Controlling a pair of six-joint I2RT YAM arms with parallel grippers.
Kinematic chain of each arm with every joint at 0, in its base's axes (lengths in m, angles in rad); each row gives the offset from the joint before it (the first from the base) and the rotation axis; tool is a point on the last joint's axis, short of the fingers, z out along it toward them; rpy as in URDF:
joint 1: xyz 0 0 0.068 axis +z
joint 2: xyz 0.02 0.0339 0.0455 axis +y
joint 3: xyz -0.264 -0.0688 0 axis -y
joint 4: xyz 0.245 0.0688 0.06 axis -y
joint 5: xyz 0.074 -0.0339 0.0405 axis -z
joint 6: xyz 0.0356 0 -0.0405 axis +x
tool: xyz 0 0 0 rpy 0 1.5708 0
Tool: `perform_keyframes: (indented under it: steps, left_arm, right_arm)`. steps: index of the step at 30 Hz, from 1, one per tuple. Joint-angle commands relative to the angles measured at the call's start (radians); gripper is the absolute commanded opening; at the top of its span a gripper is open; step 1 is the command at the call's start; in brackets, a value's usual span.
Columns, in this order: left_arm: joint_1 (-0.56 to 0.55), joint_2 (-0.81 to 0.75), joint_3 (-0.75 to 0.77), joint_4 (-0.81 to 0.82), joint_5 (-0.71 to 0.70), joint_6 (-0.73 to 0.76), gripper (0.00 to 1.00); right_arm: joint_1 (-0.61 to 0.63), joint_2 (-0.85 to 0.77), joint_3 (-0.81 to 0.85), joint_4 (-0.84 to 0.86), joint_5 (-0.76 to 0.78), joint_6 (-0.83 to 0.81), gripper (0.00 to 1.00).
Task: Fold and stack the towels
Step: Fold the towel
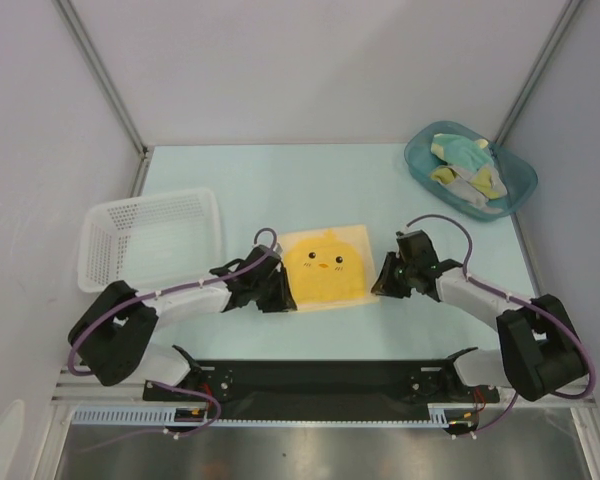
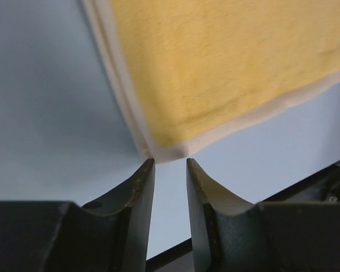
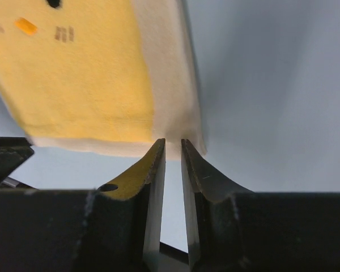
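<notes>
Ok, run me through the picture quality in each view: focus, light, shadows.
Top external view: evenly lit and sharp throughout, shadows faint and soft. Left wrist view: the left gripper's fingers show as dark, near-featureless shapes, and the chick towel looks soft, its weave barely resolved. Right wrist view: the right gripper's fingers are just as dark, and the towel's printed face is blurred near the top edge.

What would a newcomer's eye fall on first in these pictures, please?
The bright yellow chick-face towel lies flat in the middle, with the left gripper at its near-left corner and the right gripper at its right edge, both jaws slightly apart. Next come the teal tub of crumpled towels at far right and the white mesh basket on the left.
</notes>
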Motion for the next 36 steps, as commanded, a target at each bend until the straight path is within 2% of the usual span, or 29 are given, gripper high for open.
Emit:
perform_keyframes:
  steps: [1,6,10,11,13,14,16,18,21,23,26,28,32,36]
  left_arm:
    - [-0.005,-0.005,-0.007,-0.08,-0.107,0.012,0.34]
    - [0.001,-0.006,0.051,-0.18,-0.184,0.03,0.34]
    - [0.05,-0.02,0.122,-0.238,-0.187,0.065,0.41]
    - [0.067,-0.034,0.14,-0.234,-0.182,0.081,0.42]
    - [0.122,-0.048,0.205,-0.17,-0.095,0.168,0.49]
    - [0.136,-0.045,0.234,-0.149,-0.069,0.208,0.51]
    - [0.176,-0.014,0.35,-0.134,-0.037,0.327,0.56]
    - [0.209,0.072,0.48,-0.146,0.008,0.436,0.56]
    - [0.292,0.197,0.621,-0.195,0.069,0.524,0.5]
    - [0.338,0.247,0.665,-0.207,0.101,0.55,0.52]
    - [0.357,0.322,0.735,-0.232,0.143,0.655,0.56]
    - [0.357,0.378,0.783,-0.269,0.152,0.694,0.57]
    - [0.364,0.44,0.794,-0.27,0.149,0.739,0.57]
    - [0.366,0.512,0.821,-0.267,0.164,0.757,0.55]
  right_arm:
    - [0.019,-0.002,-0.053,0.056,-0.013,0.028,0.23]
    - [0.062,-0.06,-0.071,0.039,0.005,0.06,0.25]
    - [0.069,-0.111,-0.029,-0.053,0.01,0.064,0.28]
    - [0.068,-0.126,0.016,-0.071,0.01,0.051,0.3]
    - [0.056,-0.125,0.074,-0.1,0.019,-0.012,0.4]
    - [0.016,-0.117,0.141,-0.096,0.005,-0.037,0.43]
    - [-0.039,-0.051,0.209,-0.059,-0.1,-0.098,0.49]
    - [-0.078,0.051,0.302,-0.028,-0.157,-0.179,0.52]
    - [-0.107,0.163,0.446,-0.037,-0.21,-0.285,0.59]
    - [-0.134,0.271,0.525,-0.086,-0.228,-0.362,0.6]
    - [-0.2,0.41,0.668,-0.16,-0.245,-0.432,0.59]
    - [-0.233,0.488,0.781,-0.236,-0.271,-0.503,0.55]
    - [-0.237,0.666,0.916,-0.337,-0.315,-0.65,0.5]
    - [-0.245,0.74,0.969,-0.36,-0.388,-0.733,0.47]
